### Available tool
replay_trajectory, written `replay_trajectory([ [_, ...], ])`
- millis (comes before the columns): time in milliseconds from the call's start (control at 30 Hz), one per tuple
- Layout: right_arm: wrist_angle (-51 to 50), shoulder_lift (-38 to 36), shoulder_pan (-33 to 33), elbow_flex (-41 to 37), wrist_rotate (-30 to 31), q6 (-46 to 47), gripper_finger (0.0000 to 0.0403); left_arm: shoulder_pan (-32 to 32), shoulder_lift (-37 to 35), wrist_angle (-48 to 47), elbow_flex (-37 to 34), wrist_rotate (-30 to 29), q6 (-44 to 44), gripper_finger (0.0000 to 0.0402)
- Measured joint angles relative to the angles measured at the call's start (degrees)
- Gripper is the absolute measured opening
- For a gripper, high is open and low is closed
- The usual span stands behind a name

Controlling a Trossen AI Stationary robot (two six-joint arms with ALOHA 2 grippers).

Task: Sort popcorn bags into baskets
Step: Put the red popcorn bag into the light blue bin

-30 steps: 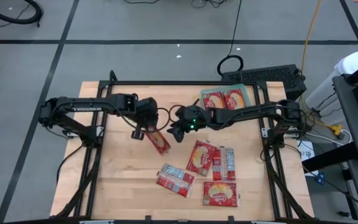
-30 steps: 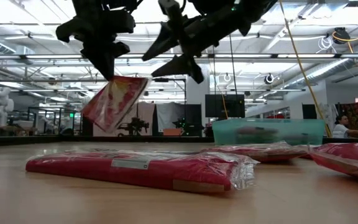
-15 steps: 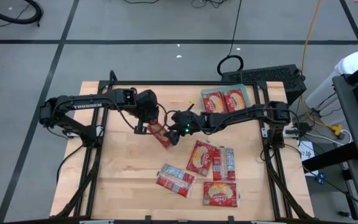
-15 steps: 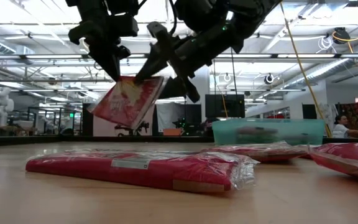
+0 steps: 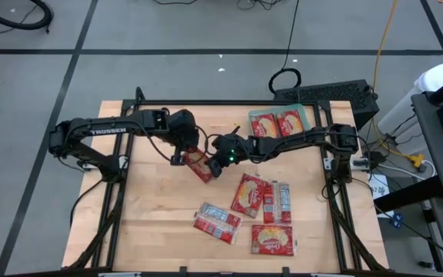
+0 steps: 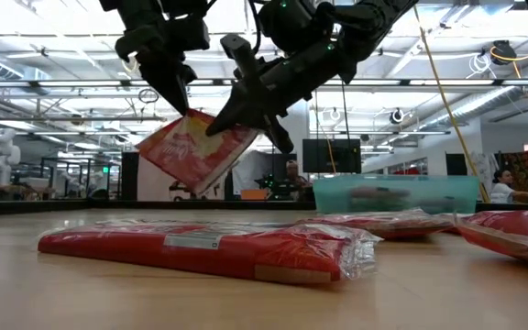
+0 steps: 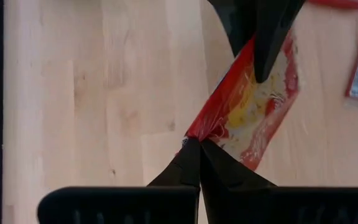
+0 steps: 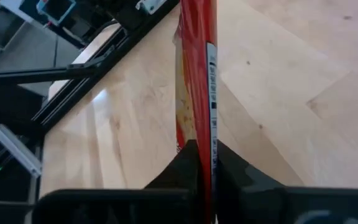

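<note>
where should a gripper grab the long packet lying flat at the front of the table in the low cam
Take the long packet across its narrow width near the middle, coming straight down. It lies flat on the table with both long edges clear; its crimped clear end looks too thin to hold well.

- Bright, even overhead light; shadows on the table [image 5: 152, 200] stay soft and faint.
- Ceiling strip lights [image 6: 484, 18] glare white in the low view (arms silhouetted).
- The nearest popcorn bag [image 6: 209, 249] looks slightly soft.
</note>
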Motion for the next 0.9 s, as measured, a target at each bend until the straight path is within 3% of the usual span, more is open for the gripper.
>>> replay_trajectory([
  [133,-3.1,-3.1,-1.4,0.0,-2.0,-0.3,0.0016,0.6,0.0,1.0,0.2,-1.4,-5.4,0.0027],
  [367,-18.9,-11.4,-6.0,-0.1,-4.8,-6.2,0.0007,3.2,-1.9,1.7,0.2,-1.8,-19.0,0.0141],
  [500,-27.6,-16.8,-10.1,-0.1,-5.0,-10.0,0.0007,5.4,-3.8,3.2,0.2,-2.4,-27.7,0.0181],
  [733,-33.5,-25.3,-20.1,-0.1,-6.3,-13.8,0.0008,8.6,-4.7,9.9,0.1,-1.6,-37.6,0.0195],
  [900,-31.0,-30.3,-27.1,-0.1,-11.4,-13.4,0.0008,8.0,-4.7,24.1,0.1,-0.6,-43.4,0.018],
])
